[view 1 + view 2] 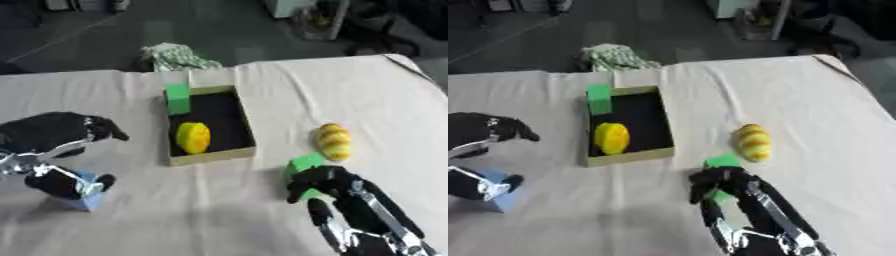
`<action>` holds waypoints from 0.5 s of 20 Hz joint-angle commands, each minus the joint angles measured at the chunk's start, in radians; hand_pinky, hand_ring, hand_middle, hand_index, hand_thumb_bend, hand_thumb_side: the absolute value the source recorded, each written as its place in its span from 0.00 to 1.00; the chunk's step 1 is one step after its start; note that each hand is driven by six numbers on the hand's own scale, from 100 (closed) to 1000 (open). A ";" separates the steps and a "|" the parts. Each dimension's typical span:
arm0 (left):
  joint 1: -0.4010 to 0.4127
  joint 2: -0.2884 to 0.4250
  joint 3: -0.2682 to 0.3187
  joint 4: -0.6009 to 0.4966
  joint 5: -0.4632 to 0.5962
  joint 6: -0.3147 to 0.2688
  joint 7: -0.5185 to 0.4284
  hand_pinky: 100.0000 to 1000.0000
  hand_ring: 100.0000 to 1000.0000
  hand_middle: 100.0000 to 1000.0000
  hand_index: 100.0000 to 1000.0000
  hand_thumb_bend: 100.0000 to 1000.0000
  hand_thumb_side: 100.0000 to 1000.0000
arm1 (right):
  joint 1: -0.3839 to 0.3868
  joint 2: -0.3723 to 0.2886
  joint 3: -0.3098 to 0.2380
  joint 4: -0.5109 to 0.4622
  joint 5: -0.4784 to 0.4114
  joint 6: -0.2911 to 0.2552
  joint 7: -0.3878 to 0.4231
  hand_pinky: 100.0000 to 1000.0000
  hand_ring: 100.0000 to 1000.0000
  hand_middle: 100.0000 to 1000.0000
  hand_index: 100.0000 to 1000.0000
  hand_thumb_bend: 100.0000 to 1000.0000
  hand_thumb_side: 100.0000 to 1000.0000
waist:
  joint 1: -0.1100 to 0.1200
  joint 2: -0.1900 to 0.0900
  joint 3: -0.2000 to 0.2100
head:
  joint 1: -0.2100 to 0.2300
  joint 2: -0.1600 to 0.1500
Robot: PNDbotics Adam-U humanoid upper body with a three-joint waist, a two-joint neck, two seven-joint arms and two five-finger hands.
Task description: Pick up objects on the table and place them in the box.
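Left eye view shows the right hand (325, 184) held above a green block (304, 164) on the table (376, 100), just right of the box (214, 156). A yellow object (193, 137) lies inside it. Left hand (66, 181) is above a blue block (86, 199), near left.

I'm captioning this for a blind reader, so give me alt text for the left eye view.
The robot's right hand curls over a green block near a striped yellow object on a cloth-covered table. A box at centre holds a yellow object and a green block; the left hand is above a blue block.
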 commanded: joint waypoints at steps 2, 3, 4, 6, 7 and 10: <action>0.054 0.105 0.061 -0.068 -0.017 -0.022 -0.054 0.82 0.78 0.81 0.92 0.45 0.43 | -0.009 -0.017 0.004 -0.021 0.002 -0.004 0.002 0.69 0.54 0.51 0.74 0.00 0.34 | 0.000 -0.014 -0.008 | 0.015 -0.009; 0.069 0.111 0.075 -0.078 -0.026 -0.023 -0.067 0.82 0.78 0.81 0.92 0.45 0.43 | -0.010 -0.017 0.006 -0.021 0.001 -0.004 0.004 0.69 0.54 0.51 0.74 0.00 0.34 | 0.000 -0.015 -0.011 | 0.017 -0.007; 0.078 0.112 0.088 -0.083 -0.034 -0.021 -0.080 0.82 0.78 0.81 0.92 0.45 0.43 | -0.010 -0.017 0.007 -0.021 0.000 -0.004 0.005 0.69 0.54 0.51 0.74 0.00 0.34 | -0.001 -0.015 -0.012 | 0.018 -0.007; 0.080 0.107 0.109 -0.081 -0.046 -0.008 -0.106 0.81 0.78 0.81 0.92 0.44 0.42 | -0.010 -0.017 0.008 -0.021 -0.002 -0.005 0.007 0.69 0.54 0.51 0.74 0.00 0.34 | -0.002 -0.016 -0.013 | 0.018 -0.006; 0.078 0.102 0.117 -0.078 -0.049 0.000 -0.116 0.81 0.78 0.81 0.92 0.43 0.42 | -0.009 -0.017 0.007 -0.021 -0.002 -0.005 0.007 0.69 0.54 0.51 0.74 0.00 0.34 | -0.003 -0.016 -0.013 | 0.018 -0.006; 0.069 0.090 0.124 -0.058 -0.059 0.019 -0.126 0.80 0.77 0.79 0.91 0.43 0.43 | -0.009 -0.017 0.007 -0.021 -0.003 -0.005 0.007 0.69 0.54 0.51 0.74 0.00 0.34 | -0.004 -0.017 -0.012 | 0.018 -0.006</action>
